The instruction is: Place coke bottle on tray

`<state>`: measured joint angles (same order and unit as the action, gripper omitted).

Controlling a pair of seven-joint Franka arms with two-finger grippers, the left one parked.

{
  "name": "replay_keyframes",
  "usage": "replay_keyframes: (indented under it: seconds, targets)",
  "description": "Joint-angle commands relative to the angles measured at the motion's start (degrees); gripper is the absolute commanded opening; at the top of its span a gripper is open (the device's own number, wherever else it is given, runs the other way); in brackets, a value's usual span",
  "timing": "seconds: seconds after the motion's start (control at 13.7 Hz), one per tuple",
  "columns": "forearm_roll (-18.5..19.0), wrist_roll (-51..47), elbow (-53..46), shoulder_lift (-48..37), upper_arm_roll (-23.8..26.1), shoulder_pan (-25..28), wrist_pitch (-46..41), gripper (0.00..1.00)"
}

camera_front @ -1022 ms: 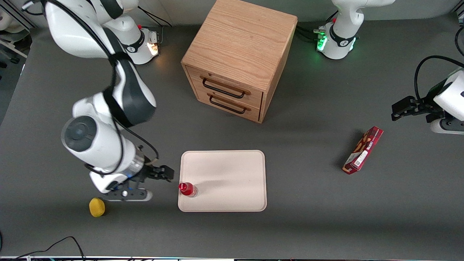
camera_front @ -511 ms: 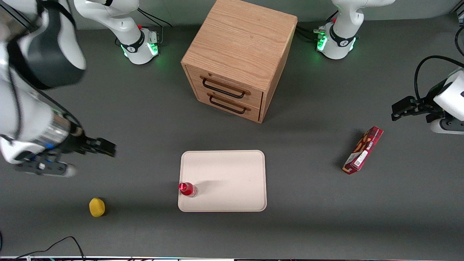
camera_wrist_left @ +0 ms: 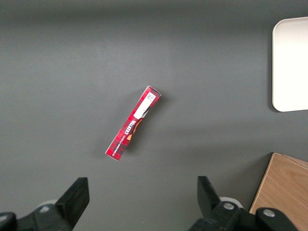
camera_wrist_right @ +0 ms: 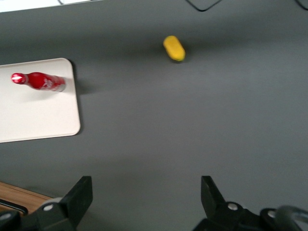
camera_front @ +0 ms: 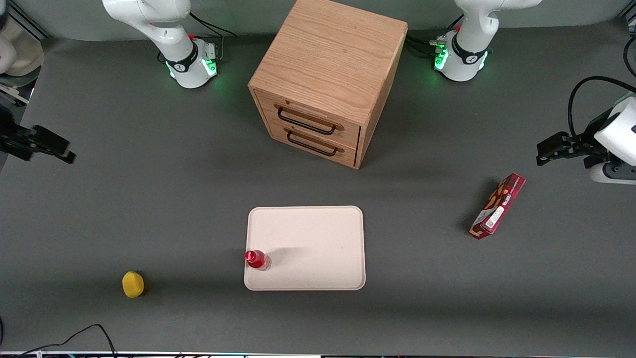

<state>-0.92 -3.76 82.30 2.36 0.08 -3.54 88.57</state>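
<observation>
The coke bottle point(camera_front: 257, 259) is a tiny red bottle with a red cap. It stands upright on the cream-beige tray point(camera_front: 318, 238), at the tray's corner nearest the front camera on the working arm's side. It also shows in the right wrist view point(camera_wrist_right: 39, 82) on the tray point(camera_wrist_right: 33, 115). My gripper point(camera_front: 47, 145) is open and empty, high over the working arm's end of the table, far from the bottle. In the right wrist view the gripper point(camera_wrist_right: 147, 192) has its fingers wide apart over bare table.
A wooden drawer cabinet point(camera_front: 328, 74) stands farther from the front camera than the tray. A yellow lemon-like object point(camera_front: 132, 284) lies toward the working arm's end, also in the right wrist view point(camera_wrist_right: 174, 48). A long red snack box point(camera_front: 497, 206) lies toward the parked arm's end.
My gripper has pulled away from the bottle, rising and moving toward the working arm's end of the table. The bottle stays standing on the tray.
</observation>
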Motion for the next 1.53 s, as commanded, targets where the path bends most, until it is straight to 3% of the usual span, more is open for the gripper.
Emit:
replay_keyframes:
  seconds: [0.0, 0.51, 1.46]
  targets:
    - [-1.4, 5.2, 2.2, -3.3, -2.4, -0.2, -0.2, 1.00]
    - [-0.7, 5.5, 2.8, -4.1, -2.1, -0.2, -5.2, 1.00]
    - [-1.1, 4.7, 4.3, -3.2, -1.6, -0.2, -4.5, 1.00]
